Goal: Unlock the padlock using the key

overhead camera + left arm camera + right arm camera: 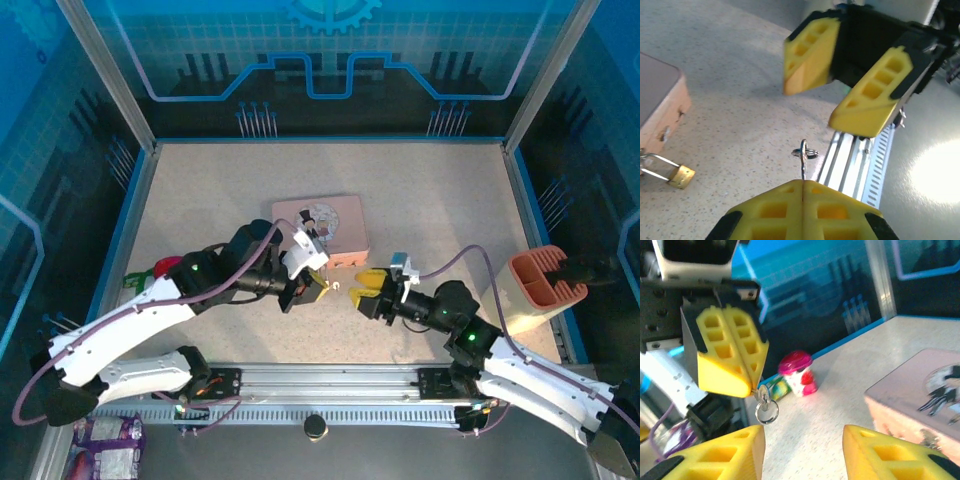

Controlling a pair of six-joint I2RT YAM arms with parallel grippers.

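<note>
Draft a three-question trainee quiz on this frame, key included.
1. True or false: the left tool is shut on the key.
2. Fill in: the right tool faces the left one with its jaws ____.
3. Where is the padlock?
A) hanging from the key
B) hooked on the front clasp of the pink tin
C) on top of the tin
Key: 1 true; 2 open; 3 B.
</note>
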